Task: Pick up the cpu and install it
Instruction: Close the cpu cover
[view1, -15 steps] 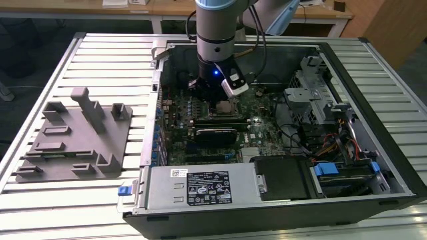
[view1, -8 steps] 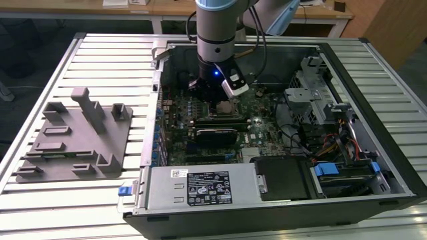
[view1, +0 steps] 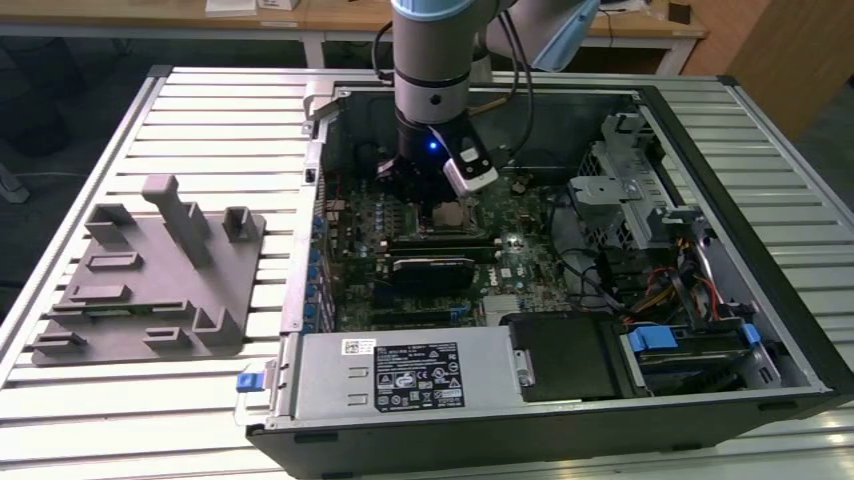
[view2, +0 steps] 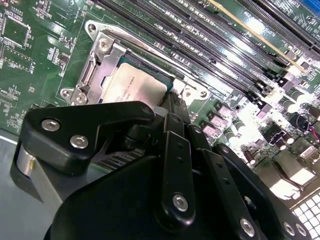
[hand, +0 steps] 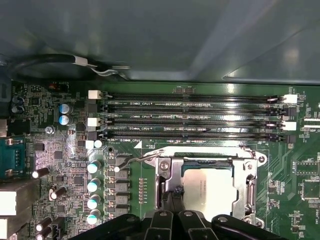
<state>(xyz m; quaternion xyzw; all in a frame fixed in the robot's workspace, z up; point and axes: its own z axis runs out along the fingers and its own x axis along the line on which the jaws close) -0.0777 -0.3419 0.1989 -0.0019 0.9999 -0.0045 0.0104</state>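
A slatted metal counter (view1: 160, 110) is seen under even indoor light. Pale wooden desks (view1: 334, 15) are ranged at twelve o'clock, a wooden panel (view1: 787, 50) at two o'clock, and dark floor (view1: 67, 90) at ten o'clock.

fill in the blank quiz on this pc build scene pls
The gripper hangs by the cpu, which lies in its ___.
The four memory slots beside it are ___.
The grey fixture tray sits on the exterior view's ___ of the computer case.
Missing: socket; empty; left.
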